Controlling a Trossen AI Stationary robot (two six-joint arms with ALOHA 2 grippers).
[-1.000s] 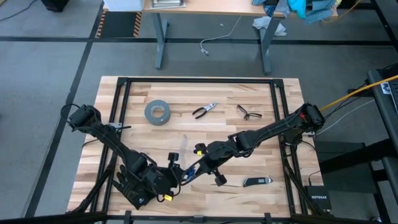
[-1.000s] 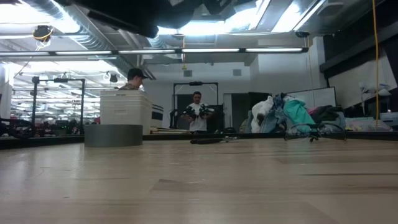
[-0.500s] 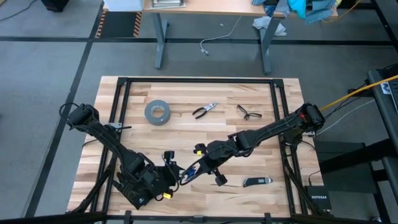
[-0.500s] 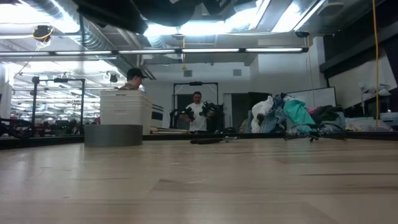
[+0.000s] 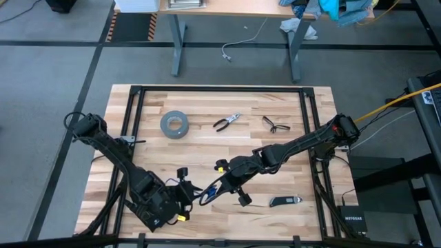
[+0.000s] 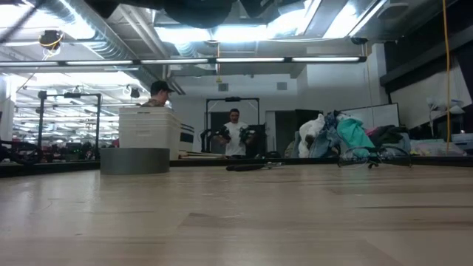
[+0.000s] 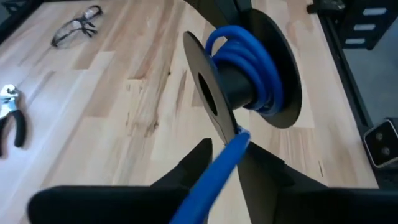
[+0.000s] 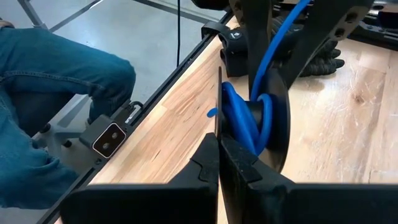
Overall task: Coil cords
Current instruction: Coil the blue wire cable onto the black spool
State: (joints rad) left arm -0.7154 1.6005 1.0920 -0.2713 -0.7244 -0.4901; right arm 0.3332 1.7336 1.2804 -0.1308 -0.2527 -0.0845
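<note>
Coiling step, mid-wind. Task's thing low in the centre of the high view: the cords [image 5: 209, 195], bright blue, between the two grippers, held above the wooden table [image 5: 207, 110].

Right gripper [image 5: 222, 189] clenched on the thin edge of a black spool [image 8: 252, 121]; fingertips [image 8: 214, 158] pinched together on one flange in the right wrist view. Several blue turns already wound round the spool's hub, snug between two flat, matte, disc-shaped flanges.

Left gripper [image 5: 189, 195] just to the picture's left of the spool. In the left wrist view a free blue strand [image 7: 214, 171] runs straight from the flange edge down between the two dark fingers [image 7: 193, 165]. Fingers narrowed about it; whether truly pinched or only guiding, cannot tell.

Key relation: strand's long axis points from left fingers directly to the spool, which sits just ahead of them, hub axis roughly crosswise to the strand. Judged: next lap needs the strand kept between the flanges; risk of it slipping over the near flange rim.

Cord round in section, smooth, rubbery-looking, flexible. Table pale planked wood, visible grain.

Elsewhere, upper half of the high view: grey tape roll [image 5: 173, 124], pliers [image 5: 226, 122], safety glasses [image 5: 275, 125]; all well apart from the work.
</note>
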